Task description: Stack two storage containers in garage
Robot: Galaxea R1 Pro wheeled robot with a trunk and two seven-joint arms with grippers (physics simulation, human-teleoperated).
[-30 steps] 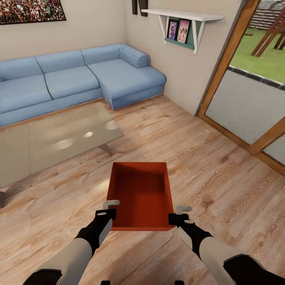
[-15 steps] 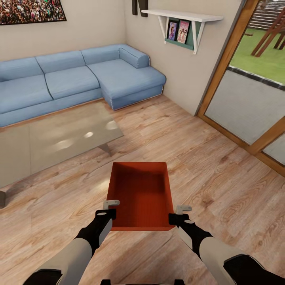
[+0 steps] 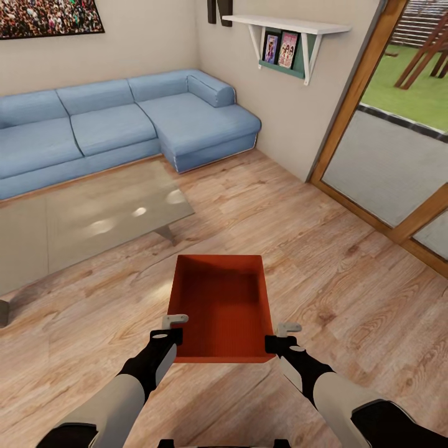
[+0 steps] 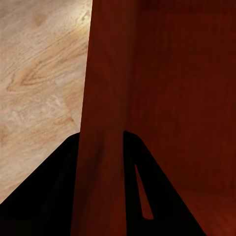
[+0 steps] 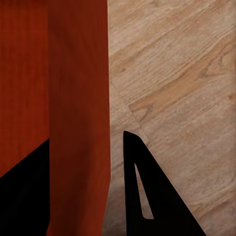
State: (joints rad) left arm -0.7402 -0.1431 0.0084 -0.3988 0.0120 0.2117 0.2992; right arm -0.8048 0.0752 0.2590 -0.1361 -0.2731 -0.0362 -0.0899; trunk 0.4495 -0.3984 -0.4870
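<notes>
Above the living room's wood floor (image 3: 348, 292), one storage container (image 3: 223, 305) is clamped by left gripper (image 3: 174, 330) and right gripper (image 3: 279, 335).

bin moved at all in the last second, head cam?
No. The storage container sits at the same spot against the glass coffee table corner and floor planks, both grippers at its near corners.

Storage container (image 3: 221, 308) dead centre above the floor (image 3: 323, 261), between left claw (image 3: 173, 330) on its left wall and right claw (image 3: 279, 335) on its right wall. Glass surface (image 3: 87, 214) ahead-left, sofa (image 3: 118, 124) behind that, shelf (image 3: 286, 28) on the wall, doors (image 3: 398, 155) right.
</notes>
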